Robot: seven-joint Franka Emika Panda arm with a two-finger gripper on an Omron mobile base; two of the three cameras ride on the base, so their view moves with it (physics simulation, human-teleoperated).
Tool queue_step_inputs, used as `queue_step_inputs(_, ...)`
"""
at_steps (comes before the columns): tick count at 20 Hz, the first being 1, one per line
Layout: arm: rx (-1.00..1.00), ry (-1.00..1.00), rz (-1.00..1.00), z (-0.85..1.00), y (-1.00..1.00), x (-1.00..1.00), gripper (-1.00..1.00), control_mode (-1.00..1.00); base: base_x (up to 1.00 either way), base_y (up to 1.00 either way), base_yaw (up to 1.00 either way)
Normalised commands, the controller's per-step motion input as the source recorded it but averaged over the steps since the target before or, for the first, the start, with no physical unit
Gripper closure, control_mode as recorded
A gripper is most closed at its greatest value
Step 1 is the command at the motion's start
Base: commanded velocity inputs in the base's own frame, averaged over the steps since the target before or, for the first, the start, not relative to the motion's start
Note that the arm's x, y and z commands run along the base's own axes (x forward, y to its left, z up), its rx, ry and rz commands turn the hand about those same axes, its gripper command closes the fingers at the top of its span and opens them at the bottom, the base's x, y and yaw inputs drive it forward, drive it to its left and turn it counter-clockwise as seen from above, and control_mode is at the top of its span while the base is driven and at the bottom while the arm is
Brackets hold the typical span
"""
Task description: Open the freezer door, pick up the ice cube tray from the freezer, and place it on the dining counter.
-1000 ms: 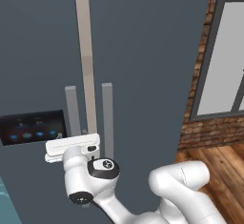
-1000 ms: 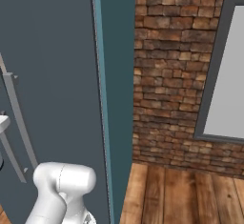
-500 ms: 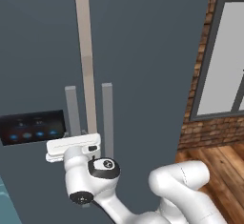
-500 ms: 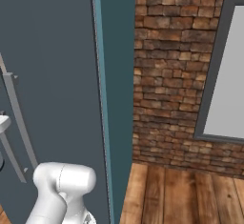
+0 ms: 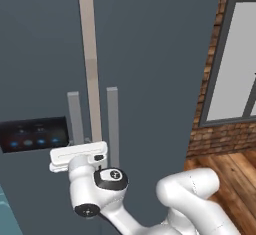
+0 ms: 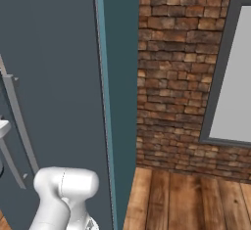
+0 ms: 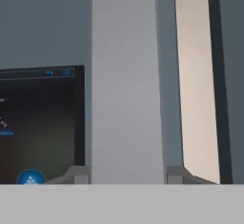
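Gripper [image 7: 127,175] is up against the freezer door [image 5: 45,59], with the left bar handle [image 7: 126,85] running straight up between the two fingertips [image 7: 78,174]; in the hand view the tips sit at roughly 7 and 5 o'clock, each flush against an edge of the bar, so I read it as pinched on the handle or a hair short of it, can't tell which for sure. Control panel [image 5: 33,135] is at 9 o'clock of the hand in the left base view, and the second handle [image 5: 113,124], on the plain door, is at about 2 o'clock of it, apart from the gripper. Door looks barely open: the pale strip [image 5: 91,54] between the two doors is narrow and even top to bottom. Ice cube tray is presumably inside the freezer, behind the door, so nothing to say on it yet; the dining counter is not something I can place from here. For this step, my take: confirm both pads are seated square on the bar before pulling, keep the grip centred so it doesn't slide up or down, then pull along an arc around the hinge side, not straight back. A straight pull would likely twist the bar out of the fingers. Keep the wrist free to rotate as the door swings.
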Motion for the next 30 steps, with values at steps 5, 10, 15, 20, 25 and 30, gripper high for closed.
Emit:
queue_step_inputs(5,0.00,0.00,0.00,0.00,0.29,-0.45,1.00,-1.00,0.00,0.00,0.00)
queue_step_inputs(10,0.00,0.00,-0.01,0.00,0.33,-0.36,1.00,-1.00,0.00,0.00,0.00)
queue_step_inputs(15,0.00,0.00,-0.02,0.00,0.42,-0.34,1.00,-1.00,0.00,0.00,0.00)
queue_step_inputs(20,0.00,0.00,-0.03,0.00,0.42,-0.36,1.00,-1.00,0.00,0.00,0.00)
queue_step_inputs(25,0.00,0.02,-0.02,0.00,0.42,-0.35,1.00,-1.00,0.00,0.00,0.00)
queue_step_inputs(30,0.00,0.02,0.00,0.00,0.38,-0.34,1.00,-1.00,0.00,0.00,0.00)
